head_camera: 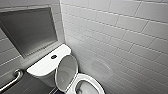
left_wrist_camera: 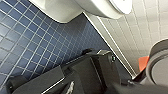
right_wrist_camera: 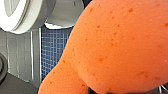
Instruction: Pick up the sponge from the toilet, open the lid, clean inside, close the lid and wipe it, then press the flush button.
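We judge the right claw (right_wrist_camera: 105, 91) to be clenched on the sponge (right_wrist_camera: 120, 47). The orange block hangs just in front of that wrist with nothing under it but the blue tiled floor (right_wrist_camera: 53, 50). Of the left claw we cannot tell whether it is released or clenched.

The coming move turns on how the sponge lies to the open bowl (head_camera: 88, 88). From the head view the lid (head_camera: 66, 71) stands raised, leaning back toward the tank top (head_camera: 45, 63), where the flush button (head_camera: 53, 57) sits untouched. The bowl opens in front of the lid, close to the tiled wall (head_camera: 120, 42).

In the right wrist view the toilet (right_wrist_camera: 27, 15) lies beyond the sponge and apart from it, with floor showing between them. We judge the sponge is not yet over the rim. Its long axis runs slantwise across that view, pinched waist toward the wrist and broad end outward.

The right arm is plainly the nearer one, since it carries the sponge. The left wrist sees just an orange corner (left_wrist_camera: 143, 62) of it off to one side.
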Controlling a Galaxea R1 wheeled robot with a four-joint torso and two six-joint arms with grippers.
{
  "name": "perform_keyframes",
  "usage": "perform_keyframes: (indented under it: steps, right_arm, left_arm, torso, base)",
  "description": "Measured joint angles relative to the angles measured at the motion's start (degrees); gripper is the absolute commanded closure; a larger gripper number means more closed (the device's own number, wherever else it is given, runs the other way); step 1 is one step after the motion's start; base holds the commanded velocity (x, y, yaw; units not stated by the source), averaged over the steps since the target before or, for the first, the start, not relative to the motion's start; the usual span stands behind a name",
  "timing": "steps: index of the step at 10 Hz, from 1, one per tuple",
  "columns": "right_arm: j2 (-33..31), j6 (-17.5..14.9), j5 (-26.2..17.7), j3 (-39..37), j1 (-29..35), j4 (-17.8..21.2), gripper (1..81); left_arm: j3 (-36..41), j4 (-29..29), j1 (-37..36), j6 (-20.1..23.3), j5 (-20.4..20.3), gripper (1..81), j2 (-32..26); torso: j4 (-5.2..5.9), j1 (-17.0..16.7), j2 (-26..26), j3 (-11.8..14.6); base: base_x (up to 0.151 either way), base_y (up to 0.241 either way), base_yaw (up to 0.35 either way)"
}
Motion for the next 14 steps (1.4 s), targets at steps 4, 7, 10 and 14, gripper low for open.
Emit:
perform_keyframes:
  steps: [4,7,10,14]
  right_arm:
    - [2.0,0.0,0.0,-2.4,0.0,-0.1,81.1]
    - [2.8,0.0,0.0,-3.7,0.3,-0.2,81.1]
    - [3.9,0.0,0.0,-4.8,0.4,-0.3,81.1]
    - [4.7,0.2,0.0,-6.6,0.3,-0.3,81.1]
  left_arm:
    - [-9.3,0.2,2.1,-0.2,0.0,1.0,6.4]
    - [-17.9,0.5,3.0,-0.4,-0.1,1.0,9.4]
    - [-26.3,2.2,5.4,-1.1,-3.4,1.0,14.8]
    - [-35.5,4.7,6.9,-0.3,-7.3,1.0,18.7]
  torso:
    - [0.00,0.0,0.0,0.0]
    - [0.00,0.0,0.0,0.0]
    - [0.00,0.0,0.0,0.1]
    - [0.00,0.0,0.0,0.1]
  base:
    - [0.000,0.000,0.000]
    - [0.000,0.000,0.000]
    - [0.000,0.000,0.000]
    - [0.000,0.000,0.000]
